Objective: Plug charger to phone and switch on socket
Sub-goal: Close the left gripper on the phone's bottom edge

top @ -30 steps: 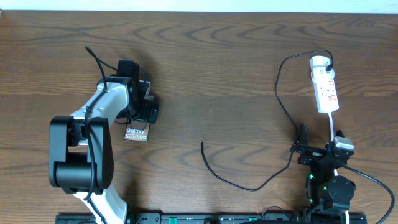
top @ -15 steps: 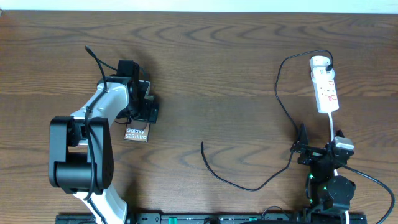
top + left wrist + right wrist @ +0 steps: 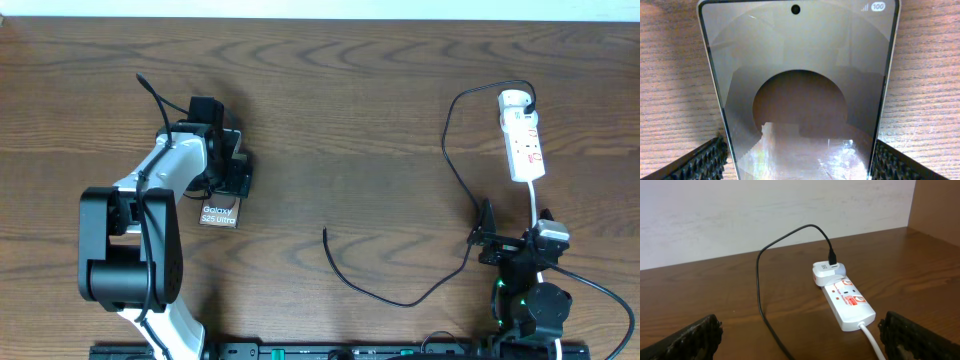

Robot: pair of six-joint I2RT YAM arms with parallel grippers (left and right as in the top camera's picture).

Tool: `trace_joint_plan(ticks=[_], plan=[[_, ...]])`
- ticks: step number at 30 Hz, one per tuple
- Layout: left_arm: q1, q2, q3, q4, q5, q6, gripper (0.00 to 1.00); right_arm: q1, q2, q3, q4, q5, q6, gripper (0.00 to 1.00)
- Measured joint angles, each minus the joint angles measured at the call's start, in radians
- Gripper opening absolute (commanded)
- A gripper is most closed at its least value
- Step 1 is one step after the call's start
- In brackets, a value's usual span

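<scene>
The phone (image 3: 219,213) lies flat on the wooden table at the left, its "Galaxy S25 Ultra" lettering towards the front. In the left wrist view the phone (image 3: 800,75) fills the frame. My left gripper (image 3: 232,180) (image 3: 800,162) is closing on the phone, one pad beside each long edge. The black charger cable (image 3: 400,298) runs from a white adapter on the socket, and its free plug tip (image 3: 325,232) lies on the table mid-front. The white socket strip (image 3: 524,140) (image 3: 847,302) lies at the far right. My right gripper (image 3: 508,243) (image 3: 800,340) is open and empty, in front of the strip.
The socket's white cord (image 3: 540,210) (image 3: 872,340) runs from the strip towards the right arm's base. The cable (image 3: 760,280) loops left of the strip. A pale wall stands behind the table's far edge. Bare wood lies between the phone and the plug tip.
</scene>
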Motion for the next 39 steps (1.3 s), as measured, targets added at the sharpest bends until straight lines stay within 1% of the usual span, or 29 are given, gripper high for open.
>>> trace_joint_plan(ticks=[2,5,18,20,26,39], plan=[[0.0,0.0,0.0,0.0,0.0,0.0,0.86,0.0,0.0,0.0,0.0,0.0,0.0,0.99],[0.0,0.0,0.0,0.0,0.001,0.0,0.8,0.0,0.0,0.0,0.0,0.0,0.0,0.99],[0.0,0.0,0.0,0.0,0.001,0.0,0.75,0.0,0.0,0.0,0.0,0.0,0.0,0.99],[0.0,0.0,0.0,0.0,0.001,0.0,0.72,0.0,0.0,0.0,0.0,0.0,0.0,0.99],[0.0,0.0,0.0,0.0,0.003,-0.001,0.67,0.0,0.0,0.0,0.0,0.0,0.0,0.99],[0.0,0.0,0.0,0.0,0.003,-0.001,0.65,0.0,0.0,0.0,0.0,0.0,0.0,0.99]])
